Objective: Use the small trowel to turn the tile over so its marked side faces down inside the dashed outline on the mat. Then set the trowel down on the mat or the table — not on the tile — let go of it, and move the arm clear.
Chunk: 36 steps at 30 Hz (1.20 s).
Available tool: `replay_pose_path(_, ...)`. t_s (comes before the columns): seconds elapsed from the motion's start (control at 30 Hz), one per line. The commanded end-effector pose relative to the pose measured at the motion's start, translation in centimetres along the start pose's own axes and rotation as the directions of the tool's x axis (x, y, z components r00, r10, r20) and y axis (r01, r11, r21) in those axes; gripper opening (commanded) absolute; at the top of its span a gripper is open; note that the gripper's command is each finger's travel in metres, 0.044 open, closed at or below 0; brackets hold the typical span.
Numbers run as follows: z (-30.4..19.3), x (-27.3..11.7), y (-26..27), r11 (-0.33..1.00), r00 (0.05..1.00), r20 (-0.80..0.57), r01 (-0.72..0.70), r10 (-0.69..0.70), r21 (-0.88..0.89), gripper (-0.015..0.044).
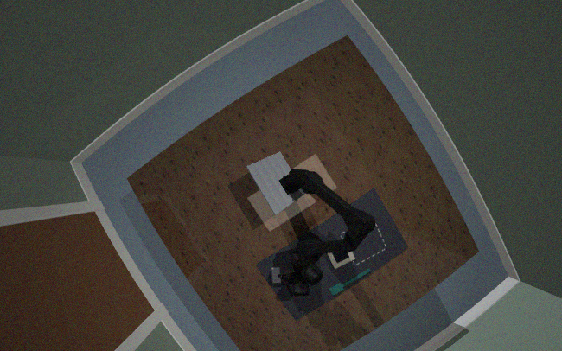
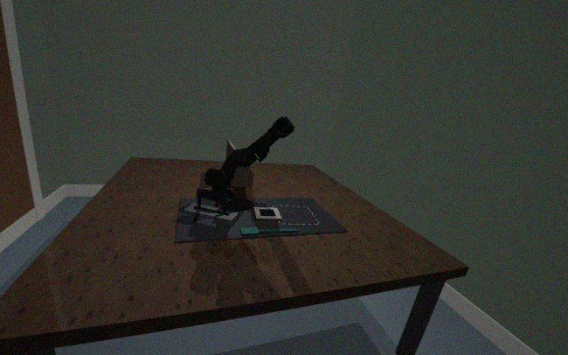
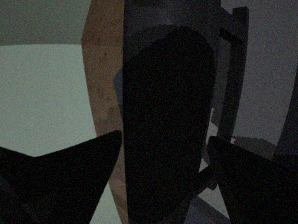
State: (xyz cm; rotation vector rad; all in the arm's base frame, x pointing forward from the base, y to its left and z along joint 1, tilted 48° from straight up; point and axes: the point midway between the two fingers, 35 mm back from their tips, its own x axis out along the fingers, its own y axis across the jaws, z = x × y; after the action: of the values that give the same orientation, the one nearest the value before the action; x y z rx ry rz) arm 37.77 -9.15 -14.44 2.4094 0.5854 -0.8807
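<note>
Trowel (image 1: 352,280) (image 2: 268,231), teal: probably light, stiff; we favour mid-handle (image 1: 360,276) (image 2: 280,231). Tile (image 1: 342,263) (image 2: 267,212): likely rigid, slippery. Jaws: well parted, nothing held.

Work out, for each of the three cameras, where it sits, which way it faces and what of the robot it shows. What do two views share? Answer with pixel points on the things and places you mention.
Top: above the table (image 1: 405,174) (image 2: 145,273), looking down; the arm (image 1: 340,201) (image 2: 255,149) crosses it.
Exterior: off one table edge, slightly above, looking across toward a green wall; the arm appears side-on.
Wrist: on the arm by the gripper, looking out past two dark fingers.
Top and exterior share the arm, teal trowel (image 1: 351,281) (image 2: 268,231) and pale-bordered tile (image 1: 340,264) (image 2: 259,215).
</note>
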Motion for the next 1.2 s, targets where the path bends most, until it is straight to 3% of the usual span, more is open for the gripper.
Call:
replay_pose_path(0.0,0.0,0.5,0.2,1.0,1.0,0.0,-0.007,0.007,0.004,0.03)
replay_pose_path(0.2,0.0,0.5,0.2,1.0,1.0,0.0,-0.007,0.007,0.004,0.0143)
replay_pose_path(0.9,0.0,0.5,0.2,1.0,1.0,0.0,-0.007,0.007,0.004,0.0002)
replay_pose_path(1.17,0.0,-1.3,2.6,1.0,1.0,0.002,-0.007,0.007,0.001,0.0)
